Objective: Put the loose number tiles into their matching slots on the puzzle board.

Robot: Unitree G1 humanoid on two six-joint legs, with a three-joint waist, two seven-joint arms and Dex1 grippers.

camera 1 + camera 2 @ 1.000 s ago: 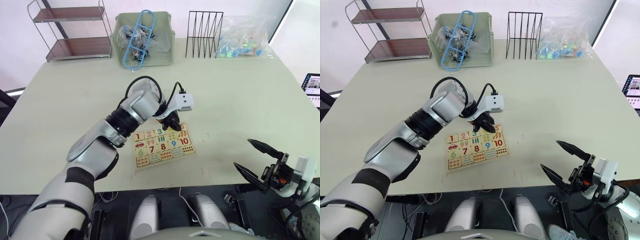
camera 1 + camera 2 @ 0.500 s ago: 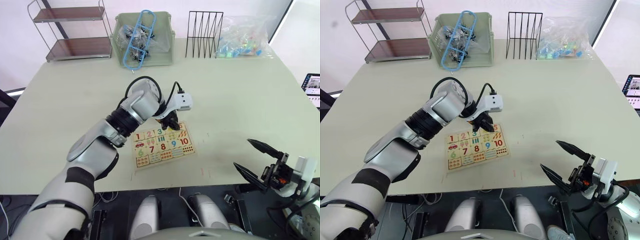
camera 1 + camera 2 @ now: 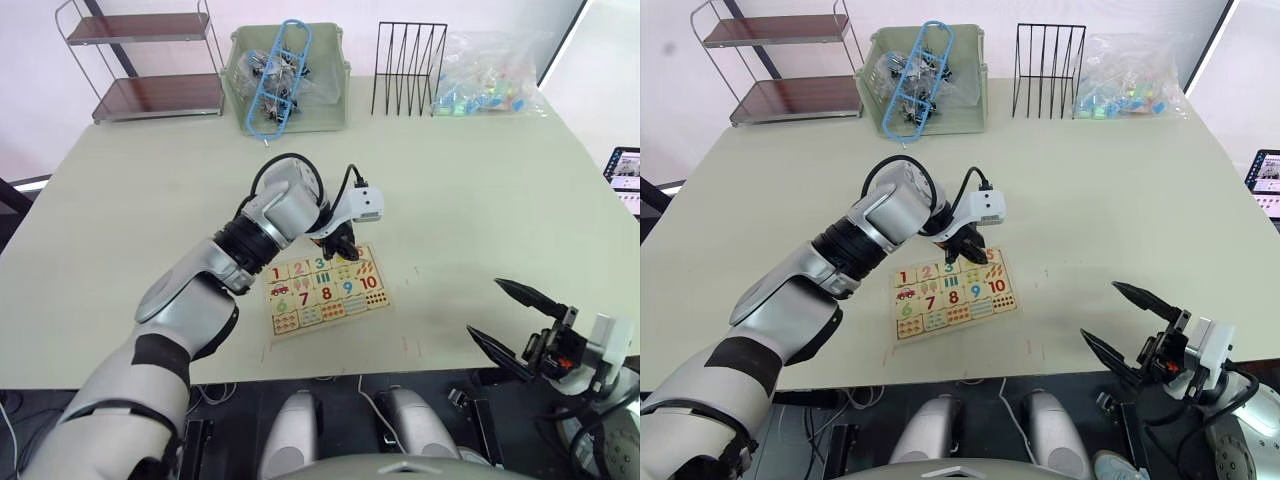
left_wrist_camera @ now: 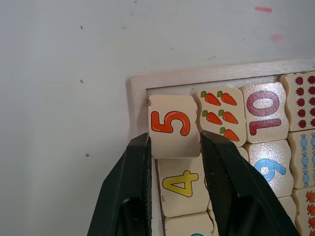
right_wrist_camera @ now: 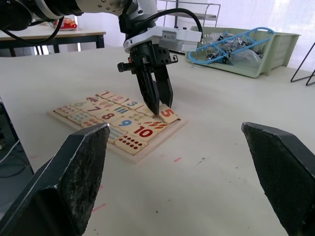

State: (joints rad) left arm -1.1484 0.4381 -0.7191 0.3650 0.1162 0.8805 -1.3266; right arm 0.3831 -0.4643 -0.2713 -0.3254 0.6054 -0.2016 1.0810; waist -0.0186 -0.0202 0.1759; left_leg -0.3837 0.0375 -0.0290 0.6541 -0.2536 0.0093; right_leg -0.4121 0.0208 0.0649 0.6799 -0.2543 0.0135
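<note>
- A two-tier metal shelf (image 3: pixel 145 60) stands at the counter's (image 3: pixel 480 190) far left corner.
- A green bin (image 3: pixel 330 100) holds a blue hanger (image 3: pixel 280 75).
- A black wire rack (image 3: pixel 408 68) stands beside a clear bag of coloured pieces (image 3: pixel 488 85).

A pale table (image 3: pixel 480 190) is carrying everything here. The puzzle board (image 3: pixel 325 290) is lying flat on it directly beneath the left gripper (image 3: pixel 343 248), toward the robot's edge. Well beyond that gripper, along the far edge, a small two-tier shelf (image 3: pixel 145 65) is standing to its left, a green basket (image 3: pixel 287 80) of blue and dark clips is sitting almost straight ahead, and a black wire rack (image 3: pixel 408 68) and a clear bag (image 3: pixel 490 85) of coloured pieces are resting off to its right. A few small red marks (image 4: pixel 266 9) are showing on the tabletop just past the board's corner.
</note>
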